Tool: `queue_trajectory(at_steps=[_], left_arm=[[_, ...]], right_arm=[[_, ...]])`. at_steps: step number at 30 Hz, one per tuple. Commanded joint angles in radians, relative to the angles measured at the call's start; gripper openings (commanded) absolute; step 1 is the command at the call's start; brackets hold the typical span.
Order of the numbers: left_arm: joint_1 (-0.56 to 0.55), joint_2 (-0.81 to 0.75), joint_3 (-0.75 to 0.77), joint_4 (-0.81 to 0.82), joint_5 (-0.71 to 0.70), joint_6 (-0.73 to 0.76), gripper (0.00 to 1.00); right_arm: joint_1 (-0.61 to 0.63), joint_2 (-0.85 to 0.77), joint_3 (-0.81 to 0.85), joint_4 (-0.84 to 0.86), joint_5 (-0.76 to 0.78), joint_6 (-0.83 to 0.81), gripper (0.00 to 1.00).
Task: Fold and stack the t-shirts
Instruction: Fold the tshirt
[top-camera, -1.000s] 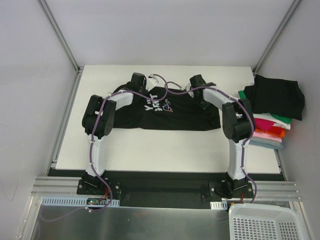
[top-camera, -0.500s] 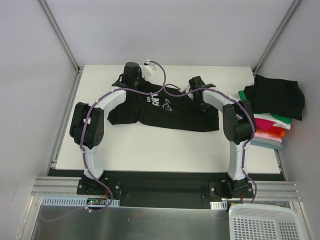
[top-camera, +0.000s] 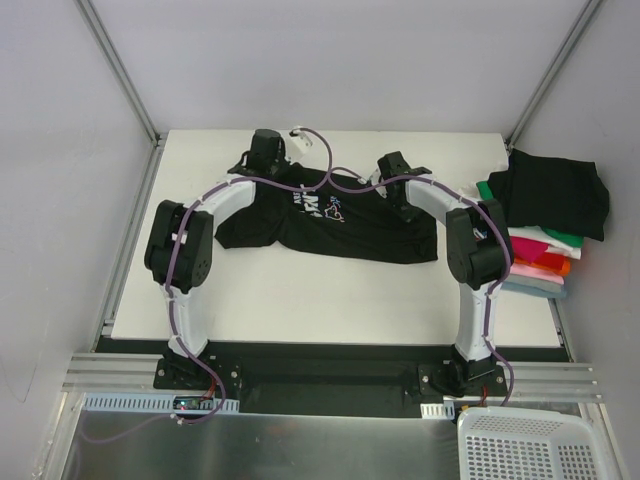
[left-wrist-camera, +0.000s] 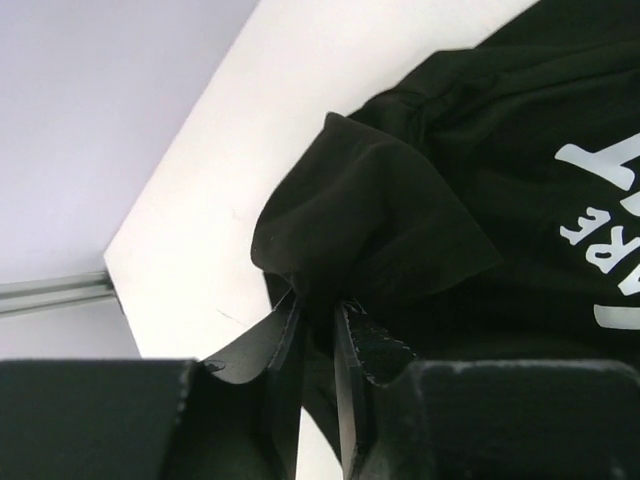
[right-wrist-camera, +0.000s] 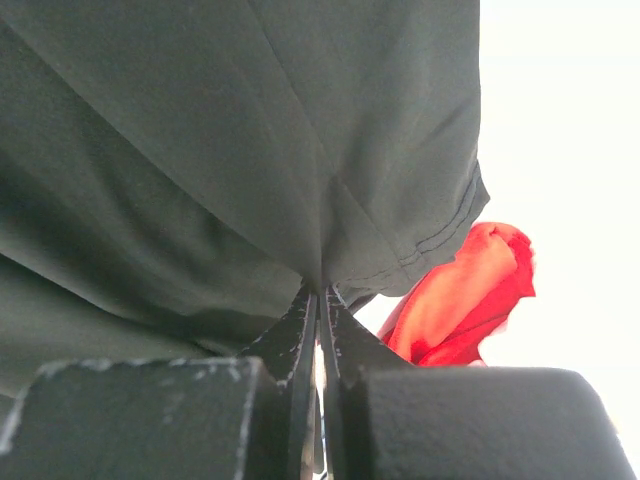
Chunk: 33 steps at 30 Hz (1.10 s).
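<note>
A black t-shirt (top-camera: 345, 232) with white chest lettering (top-camera: 318, 205) lies spread across the middle of the white table (top-camera: 330, 300). My left gripper (top-camera: 263, 160) is at the shirt's far left corner and is opening on a bunched fold of it (left-wrist-camera: 360, 210); the cloth is still between my fingers (left-wrist-camera: 285, 335). My right gripper (top-camera: 391, 172) is at the shirt's far right part, shut on its hem (right-wrist-camera: 330, 240). A stack of folded t-shirts (top-camera: 540, 240) sits at the table's right edge, a black one (top-camera: 555, 190) on top.
A red cloth (right-wrist-camera: 465, 295) shows just past the shirt's hem in the right wrist view. The table's far left edge and a metal frame rail (left-wrist-camera: 50, 290) are close to my left gripper. A white basket (top-camera: 530, 445) stands at the bottom right, off the table.
My left arm has swung outward and its gripper moved up, taking the shirt's left part with it. The right arm has stayed put.
</note>
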Motion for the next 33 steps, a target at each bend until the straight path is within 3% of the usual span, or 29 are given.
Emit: queue_trajectory(at_steps=[1,4,10,24,33], left_arm=[[-0.006,0.052,0.014,0.016,-0.006,0.005,0.2],[-0.012,0.087,0.025,0.016,-0.001,0.008,0.4],[-0.012,0.145,0.079,0.016,0.01,-0.009,0.47],[-0.038,0.153,0.103,0.0,0.017,-0.012,0.47],[-0.103,0.131,0.044,-0.004,0.03,-0.021,0.45]], right_arm=[[0.001,-0.03,0.008,-0.02,0.015,-0.001,0.01],[0.001,-0.026,0.002,-0.019,0.015,0.0,0.01],[0.003,-0.025,-0.004,-0.016,0.016,0.0,0.01],[0.001,-0.02,-0.009,-0.014,0.012,0.005,0.01],[0.003,-0.029,-0.013,-0.02,0.018,-0.003,0.01]])
